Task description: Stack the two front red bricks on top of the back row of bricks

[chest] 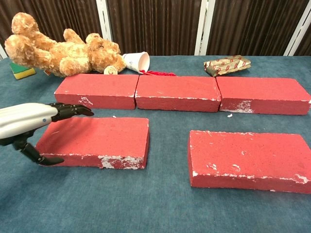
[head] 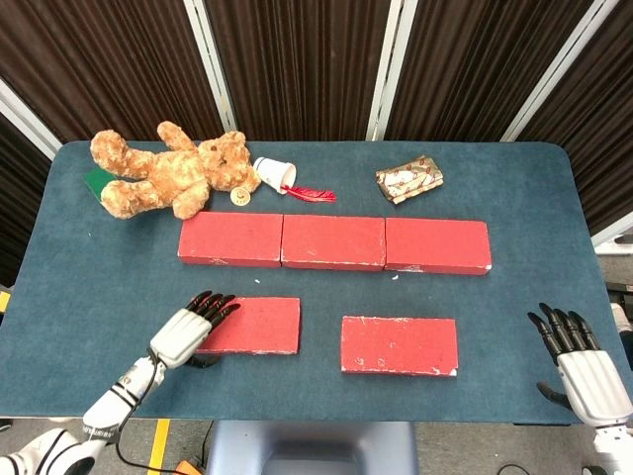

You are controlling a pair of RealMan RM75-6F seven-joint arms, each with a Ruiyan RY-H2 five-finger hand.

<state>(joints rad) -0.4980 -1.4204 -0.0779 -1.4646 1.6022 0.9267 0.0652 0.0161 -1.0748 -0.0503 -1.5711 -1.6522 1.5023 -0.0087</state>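
Step in hand: we reach for the left front brick [head: 249,325]. Left hand [head: 190,330] spans its left end, fingers above, thumb low, holding nothing. Right hand [head: 579,364] lies open, idle. Next, we clamp, lift, and carry to the back row [head: 334,242].

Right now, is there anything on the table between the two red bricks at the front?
No. Between the front left brick and the front right brick lies only bare blue table. The head view and the chest view both show it.
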